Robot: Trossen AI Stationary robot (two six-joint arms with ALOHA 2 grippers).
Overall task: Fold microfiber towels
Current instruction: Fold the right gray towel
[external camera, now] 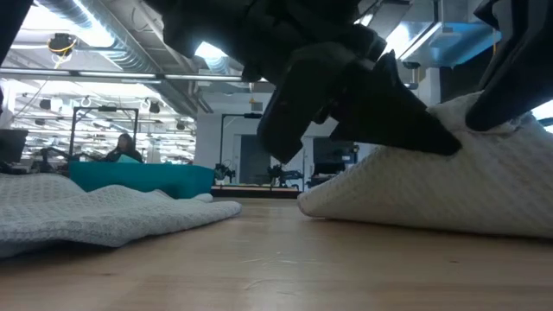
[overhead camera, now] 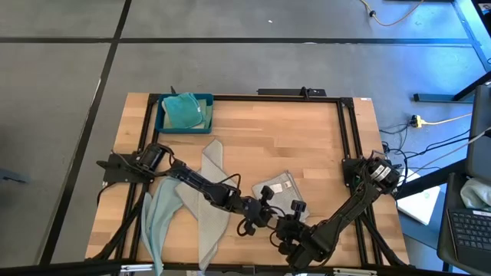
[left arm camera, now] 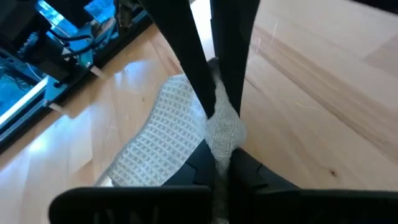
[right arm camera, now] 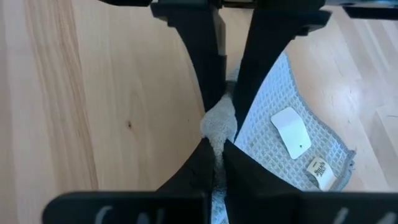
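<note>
Between both grippers' closed fingers (left arm camera: 186,56), seemingly, the grey towel (overhead camera: 278,188) bunches.

A light wooden table (overhead camera: 307,146) framed by black rails is set on a grey floor (overhead camera: 61,92) crossed by dark lines. Beyond the table, a ceiling of ducts (external camera: 104,34) and strip lights (external camera: 52,76) is seen. A seated person (external camera: 123,147) is visible far behind the table.
</note>
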